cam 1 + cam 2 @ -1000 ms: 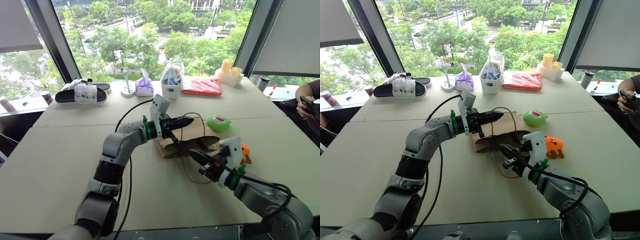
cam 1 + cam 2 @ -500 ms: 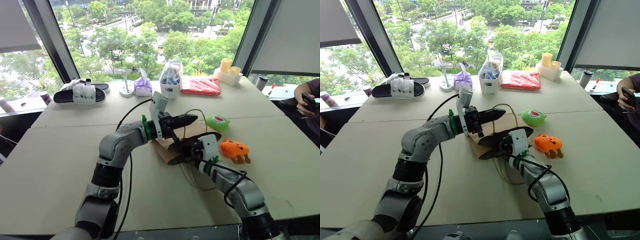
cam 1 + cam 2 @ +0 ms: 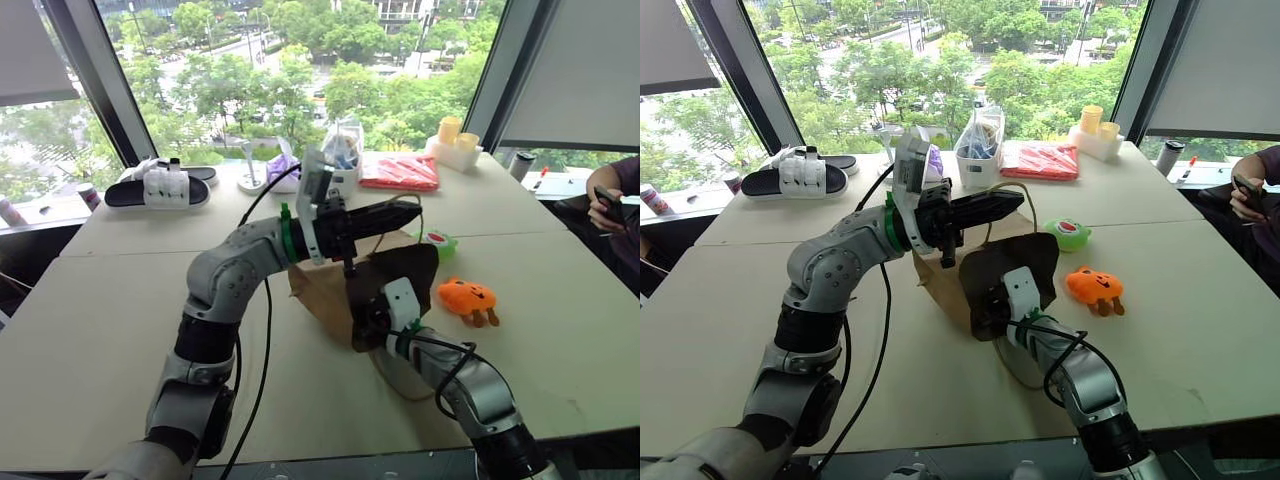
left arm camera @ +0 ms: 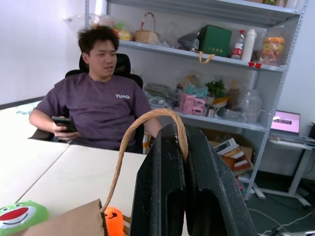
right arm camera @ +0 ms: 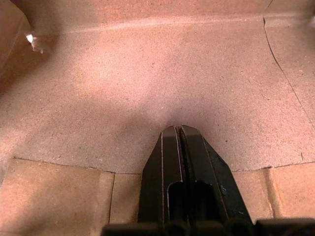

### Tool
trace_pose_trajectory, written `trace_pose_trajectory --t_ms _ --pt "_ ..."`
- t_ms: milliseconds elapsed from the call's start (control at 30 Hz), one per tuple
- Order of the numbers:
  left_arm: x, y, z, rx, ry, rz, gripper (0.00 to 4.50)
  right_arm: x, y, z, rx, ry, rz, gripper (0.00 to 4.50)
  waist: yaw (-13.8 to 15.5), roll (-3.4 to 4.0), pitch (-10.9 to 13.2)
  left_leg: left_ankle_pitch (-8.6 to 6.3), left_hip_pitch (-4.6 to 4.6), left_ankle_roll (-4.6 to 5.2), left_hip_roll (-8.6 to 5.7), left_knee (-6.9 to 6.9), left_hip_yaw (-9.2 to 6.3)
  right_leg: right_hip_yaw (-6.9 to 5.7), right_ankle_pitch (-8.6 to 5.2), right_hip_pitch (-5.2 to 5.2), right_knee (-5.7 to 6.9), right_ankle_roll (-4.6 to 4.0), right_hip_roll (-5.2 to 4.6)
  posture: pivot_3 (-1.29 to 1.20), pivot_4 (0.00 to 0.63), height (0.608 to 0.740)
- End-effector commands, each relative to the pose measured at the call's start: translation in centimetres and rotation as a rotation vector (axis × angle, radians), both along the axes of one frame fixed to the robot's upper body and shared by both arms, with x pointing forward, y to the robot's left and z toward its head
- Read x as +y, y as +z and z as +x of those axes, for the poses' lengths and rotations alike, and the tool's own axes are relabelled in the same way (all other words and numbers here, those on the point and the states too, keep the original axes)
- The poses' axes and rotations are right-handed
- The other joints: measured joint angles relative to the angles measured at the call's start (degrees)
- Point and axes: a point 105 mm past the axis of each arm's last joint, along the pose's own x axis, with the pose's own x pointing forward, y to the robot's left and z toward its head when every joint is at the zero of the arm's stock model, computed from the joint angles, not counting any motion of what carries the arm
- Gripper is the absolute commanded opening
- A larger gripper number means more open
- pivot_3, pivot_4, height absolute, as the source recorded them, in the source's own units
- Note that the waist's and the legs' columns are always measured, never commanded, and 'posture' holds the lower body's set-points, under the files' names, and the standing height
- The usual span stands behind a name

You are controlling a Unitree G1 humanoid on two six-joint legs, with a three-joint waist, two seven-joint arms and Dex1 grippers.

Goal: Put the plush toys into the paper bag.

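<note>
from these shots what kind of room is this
Probably an office or lab workroom, several floors up: the tall windows overlook treetops and a street, metal storage shelves stand crammed with boxes and bags, and a person sits in a desk chair beside the pale tables.

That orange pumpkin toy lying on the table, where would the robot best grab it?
Probably across its round body, coming down from above. The orange pumpkin toy lies flat on the table, apart from the paper bag and the green toy, so nothing crowds its top. Its small legs look too thin for a sure grip.
</note>
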Motion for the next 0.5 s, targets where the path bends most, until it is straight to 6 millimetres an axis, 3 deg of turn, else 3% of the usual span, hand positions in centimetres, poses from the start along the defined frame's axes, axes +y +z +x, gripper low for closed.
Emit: trace_pose_trajectory --t_ms 33,200,367,500 --pt "0.3 -0.1 0.0 -0.023 0.017 -0.01 0.06 0.1 -0.1 0.0 0.0 -0.002 0.002 0.0 -0.1 0.0 0.0 0.0 0.0 0.0 0.0 0.0 0.0 0.0 0.0 0.0 0.0 0.0 0.0 0.0 0.15 0.74" --pt "0.9 -2.2 3.2 0.009 0.178 0.034 0.06 0.5 3.8 -0.9 -0.155 0.043 0.129 0.0 0.0 0.0 0.0 0.0 0.0 0.0 0.0 -0.01 0.0 0.0 0.0 -0.01 0.01 0.0 0.01 0.0 0.15 0.74" --pt "1.0 -3.0 3.8 -0.001 0.198 0.058 0.06 -0.1 7.9 -4.5 -0.264 0.127 0.233 0.0 0.1 0.0 0.0 -0.01 -0.03 0.01 -0.01 -0.01 -0.02 0.01 0.0 -0.02 -0.03 0.0 0.0 0.0 0.15 0.74" --pt "1.0 -3.2 3.8 -0.002 0.197 0.064 0.06 -1.2 9.2 -7.1 -0.246 0.161 0.272 0.0 0.1 0.0 0.0 -0.17 -0.03 0.3 -0.01 -0.02 -0.07 0.01 0.0 0.02 -0.07 0.01 0.0 0.0 0.15 0.74"
